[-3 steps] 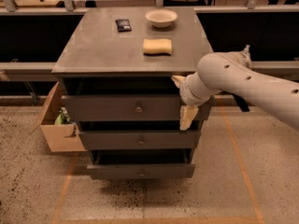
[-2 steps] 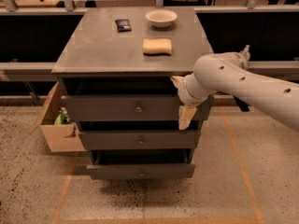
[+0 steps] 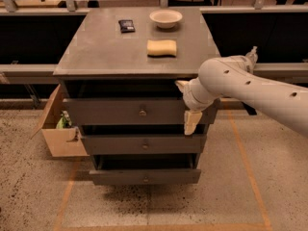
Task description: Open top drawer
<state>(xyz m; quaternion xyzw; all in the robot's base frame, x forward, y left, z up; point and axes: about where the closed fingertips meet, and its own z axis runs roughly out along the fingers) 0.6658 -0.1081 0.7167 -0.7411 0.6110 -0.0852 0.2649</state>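
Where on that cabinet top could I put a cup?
The cabinet top is bare at front left, before the black packet and left of the sponge. The back holds the packet and bowl. The gripper is at the top drawer, right end.

Speckled floor, orange tape lines, cardboard box

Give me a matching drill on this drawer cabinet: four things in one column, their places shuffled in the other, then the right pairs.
Things:
1. bowl
2. sponge
3. cardboard box
4. gripper

Places:
A. at the right end of the top drawer front
B. on the floor, left of the cabinet
C. on the cabinet's top, near its back edge
D. on the cabinet's top, just in front of the bowl

Pairs: 1-C, 2-D, 3-B, 4-A
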